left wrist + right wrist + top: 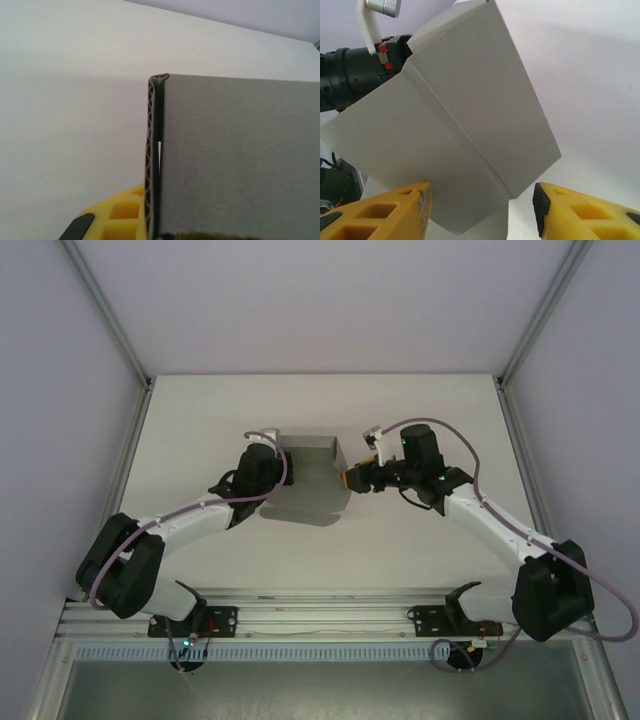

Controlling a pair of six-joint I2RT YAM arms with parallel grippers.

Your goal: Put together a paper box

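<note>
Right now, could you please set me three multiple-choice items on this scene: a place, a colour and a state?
1. Where is the plain grey card paper box? A at the far edge; B between the left gripper and right gripper; C at the near edge.
2. The right gripper's fingers are: A yellow; B red; C blue.
3. The left gripper is: A open; B shut on the box; C shut on nothing.
B, both flank it; A, yellow plastic shows; B, card clamped against its finger.

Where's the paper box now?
Top view: the paper box is near the middle of the table, held at its left edge by the left gripper, the right gripper open at its right edge.
</note>
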